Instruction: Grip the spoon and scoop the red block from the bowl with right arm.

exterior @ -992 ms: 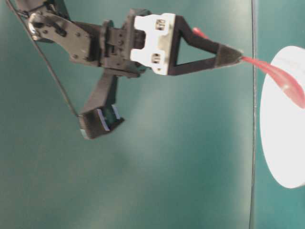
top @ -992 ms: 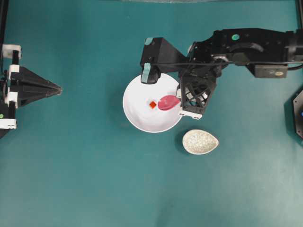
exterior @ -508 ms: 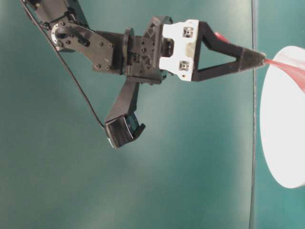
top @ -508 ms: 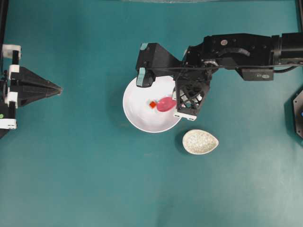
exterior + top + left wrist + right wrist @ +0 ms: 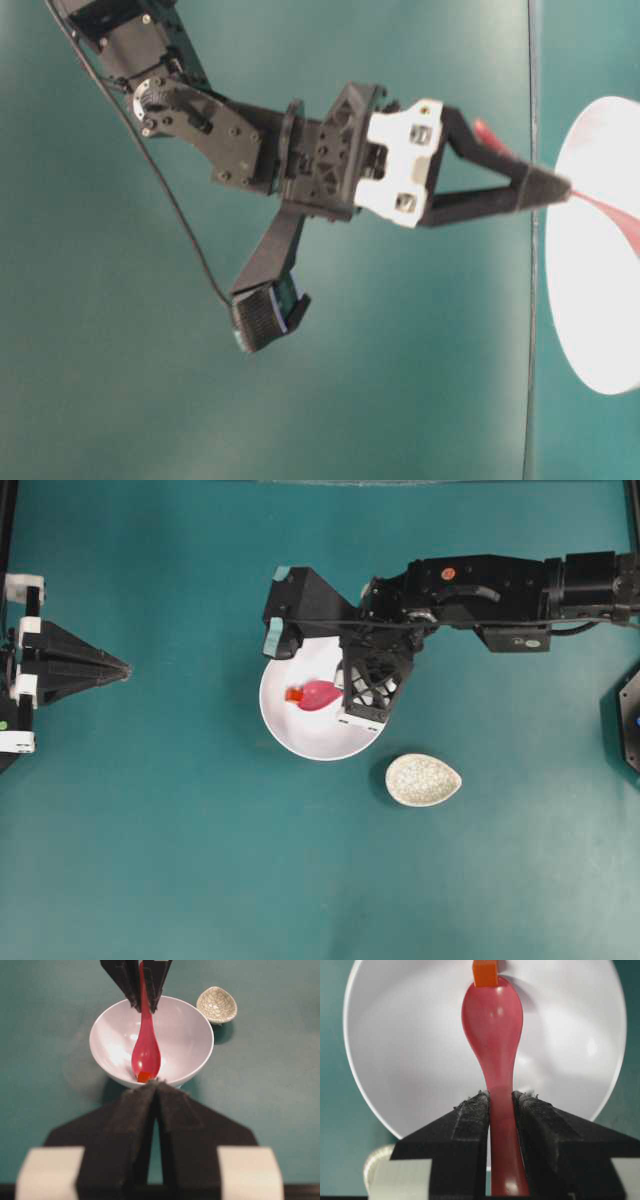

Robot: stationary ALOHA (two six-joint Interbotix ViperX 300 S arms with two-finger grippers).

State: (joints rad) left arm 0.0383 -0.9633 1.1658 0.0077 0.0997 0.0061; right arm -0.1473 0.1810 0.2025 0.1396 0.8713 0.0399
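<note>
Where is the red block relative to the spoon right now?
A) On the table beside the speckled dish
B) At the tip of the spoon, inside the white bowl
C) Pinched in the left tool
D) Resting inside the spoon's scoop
B: the right wrist view shows the red block just past the spoon tip, over the bowl floor.

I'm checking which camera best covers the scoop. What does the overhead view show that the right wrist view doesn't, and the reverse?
Overhead only: the left gripper parked, shut, far from the bowl, and the whole speckled dish. Right wrist only: the right gripper clamping the spoon handle, seen close. Both: the red block at the spoon's tip, inside the bowl.
</note>
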